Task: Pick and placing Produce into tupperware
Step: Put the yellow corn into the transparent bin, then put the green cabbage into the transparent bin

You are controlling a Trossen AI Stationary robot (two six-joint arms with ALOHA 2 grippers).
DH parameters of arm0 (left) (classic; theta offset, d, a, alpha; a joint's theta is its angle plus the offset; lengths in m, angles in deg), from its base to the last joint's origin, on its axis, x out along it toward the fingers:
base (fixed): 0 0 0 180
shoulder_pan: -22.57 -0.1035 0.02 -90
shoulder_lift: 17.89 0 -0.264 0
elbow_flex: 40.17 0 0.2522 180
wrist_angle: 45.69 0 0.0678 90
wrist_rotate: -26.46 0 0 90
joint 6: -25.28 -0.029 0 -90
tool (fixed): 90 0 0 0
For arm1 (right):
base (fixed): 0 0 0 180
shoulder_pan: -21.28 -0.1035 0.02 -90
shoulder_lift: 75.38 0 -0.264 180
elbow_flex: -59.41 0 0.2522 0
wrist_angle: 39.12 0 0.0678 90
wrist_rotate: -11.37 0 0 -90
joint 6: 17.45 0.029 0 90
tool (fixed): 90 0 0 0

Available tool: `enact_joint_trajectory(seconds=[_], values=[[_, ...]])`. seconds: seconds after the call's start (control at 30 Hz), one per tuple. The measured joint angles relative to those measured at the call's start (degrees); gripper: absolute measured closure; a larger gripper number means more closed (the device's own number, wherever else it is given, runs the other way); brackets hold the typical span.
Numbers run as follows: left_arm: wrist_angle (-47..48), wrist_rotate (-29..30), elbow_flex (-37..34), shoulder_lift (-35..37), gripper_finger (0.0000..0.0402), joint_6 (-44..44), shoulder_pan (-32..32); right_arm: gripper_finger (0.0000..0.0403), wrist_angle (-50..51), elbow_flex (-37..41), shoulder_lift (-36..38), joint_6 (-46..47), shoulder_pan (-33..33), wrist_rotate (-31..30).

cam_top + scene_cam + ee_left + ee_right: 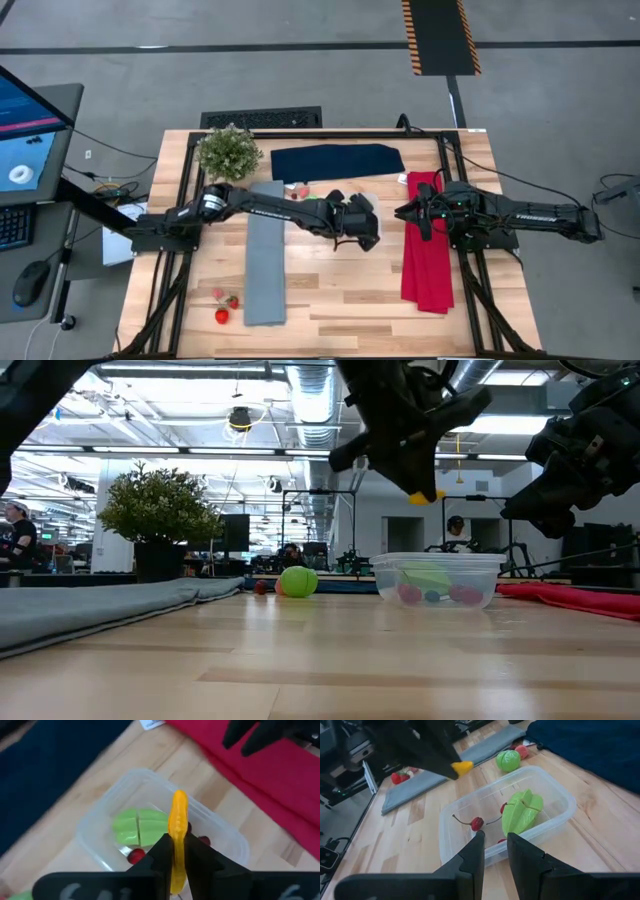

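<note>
Several pieces of produce already lie in the tupperware (507,817): a lime-green piece (521,811) and a pair of dark red cherries (477,823) show through its clear walls, and the tub itself sits on the wooden table (330,290) between the grey cloth (265,255) and the red cloth (428,245). The left gripper (178,854) hangs directly above the tupperware with its jaws pinched narrow on the yellow piece (178,827), which points down toward the tub's open mouth. By the look of it, this piece only needs releasing to join the others.

More remains outside. A round green piece (508,760) and a small red one (521,751) rest on the table just beyond the tupperware, near the grey cloth's far end. Two red strawberry-like pieces (226,308) lie well apart from the tupperware, on the far side of the grey cloth from it, by the table's front edge. So I judge the job roughly half done.

The right gripper (493,851) waits near the tupperware's other side, over the red cloth, its jaws a narrow gap apart and holding nothing.

A navy cloth (338,160) and a potted plant (229,150) sit behind the tupperware at the table's back. Beyond the table is a large workshop hall with ceiling ducts, bright lights and people at distant benches.
</note>
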Motion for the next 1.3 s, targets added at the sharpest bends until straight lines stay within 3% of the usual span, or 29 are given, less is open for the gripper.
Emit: enact_joint_trajectory(seconds=[0.17, 0.43, 0.6, 0.83, 1.17, 1.3], values=[[0.0, -0.4, -1.8, -0.1, 0.035, 1.6, -1.1, 0.0295, 0.0, 0.0, 0.0, 0.0, 0.0, 0.0], [0.7, 2.7, -1.8, -0.1, 0.0248, 0.5, 0.1, 0.0295, 0.0, 0.0, 0.0, 0.0, 0.0, 0.0], [3.1, 2.0, -1.8, -0.1, 0.0217, -0.6, 0.3, 0.0295, 0.0, 0.0, 0.0, 0.0, 0.0, 0.0], [5.6, 10.0, -1.8, 0.3, 0.0215, -1.1, 4.8, 0.0295, 0.0, 0.0, 0.0, 0.0, 0.0, 0.0], [-10.1, 7.5, -1.7, 2.9, 0.0238, -12.3, 15.4, 0.0295, 0.2, 0.0, 0.0, 0.0, 0.0, 0.0], [-7.6, 13.8, -1.7, 3.4, 0.025, -12.5, 18.6, 0.0295, 0.3, 0.0, 0.0, 0.0, 0.0, 0.0]])
